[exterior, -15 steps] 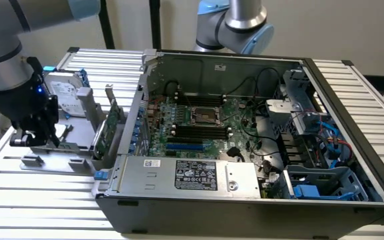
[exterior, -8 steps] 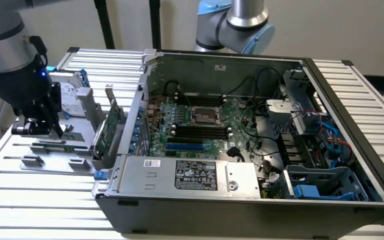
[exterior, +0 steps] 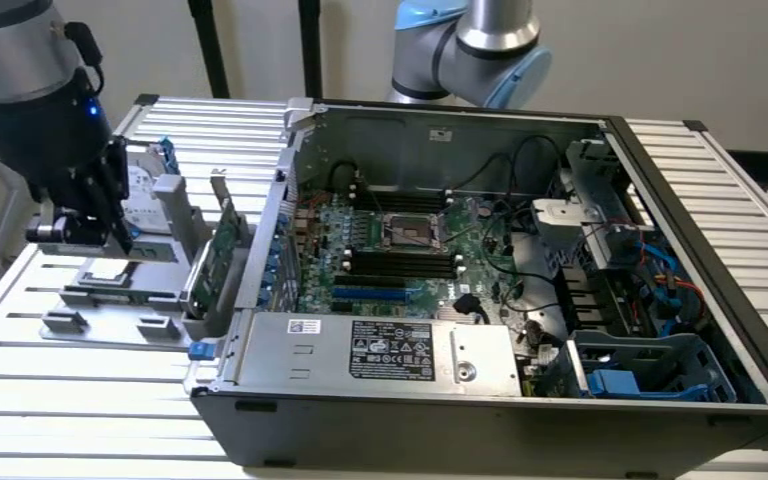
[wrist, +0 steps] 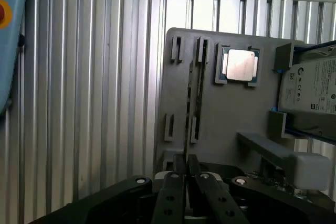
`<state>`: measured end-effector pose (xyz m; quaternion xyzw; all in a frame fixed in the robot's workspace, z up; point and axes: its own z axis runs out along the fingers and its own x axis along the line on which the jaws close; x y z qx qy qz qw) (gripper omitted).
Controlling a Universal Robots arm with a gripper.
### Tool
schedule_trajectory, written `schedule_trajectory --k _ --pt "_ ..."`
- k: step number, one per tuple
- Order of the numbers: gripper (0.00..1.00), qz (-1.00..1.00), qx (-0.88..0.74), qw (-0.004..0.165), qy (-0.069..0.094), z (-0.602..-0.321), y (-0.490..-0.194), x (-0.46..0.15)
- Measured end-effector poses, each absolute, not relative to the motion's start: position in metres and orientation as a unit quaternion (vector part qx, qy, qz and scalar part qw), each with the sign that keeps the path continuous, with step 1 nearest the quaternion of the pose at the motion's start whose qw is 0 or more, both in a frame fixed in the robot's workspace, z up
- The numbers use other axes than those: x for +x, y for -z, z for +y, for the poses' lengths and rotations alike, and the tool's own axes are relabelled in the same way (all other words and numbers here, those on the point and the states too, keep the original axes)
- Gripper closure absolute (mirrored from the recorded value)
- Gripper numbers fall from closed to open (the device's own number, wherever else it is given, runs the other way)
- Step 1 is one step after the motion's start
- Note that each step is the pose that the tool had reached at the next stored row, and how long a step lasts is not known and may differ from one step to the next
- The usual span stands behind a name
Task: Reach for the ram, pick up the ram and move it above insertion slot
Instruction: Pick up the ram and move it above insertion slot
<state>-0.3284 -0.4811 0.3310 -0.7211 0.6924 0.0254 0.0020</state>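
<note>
Wrist view: gripper (wrist: 185,158) was over the near end of a gray holder plate (wrist: 231,119). Its fingers (wrist: 176,182) sat close together with a thin gap between the tips, slightly parted, gripping the ram. The ram (wrist: 195,93) was held on edge above the plate, seen as a thin dark strip running away from the fingertips and roughly in line with the gap. The clip slot just beside it looked unfilled. A square CPU chip (wrist: 240,65) lay in a pocket of the same plate, and a hard drive (wrist: 310,90) sat at the plate's far edge. The plate lay on a slatted metal surface (wrist: 94,103).

Exterior view: gripper (exterior: 91,235) hung from the arm (exterior: 17,60) at 9 o'clock of the open computer case (exterior: 684,200), low over the holder plate (exterior: 104,295). A green expansion card (exterior: 217,250) stood upright between gripper and case, at 3 o'clock of the gripper. Inside the case, the motherboard (exterior: 398,215) carried black slots (exterior: 398,262) near its middle, with a power supply (exterior: 371,350) at 6 o'clock of them. Ram not made out here.
</note>
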Motion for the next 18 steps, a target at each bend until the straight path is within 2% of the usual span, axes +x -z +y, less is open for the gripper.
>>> schedule_trajectory --k 12,18 --pt "0.86 0.684 -0.728 0.006 -0.034 -0.481 -0.385 -0.289" --pt "0.86 0.684 -0.729 0.006 -0.037 -0.481 -0.4 -0.261"
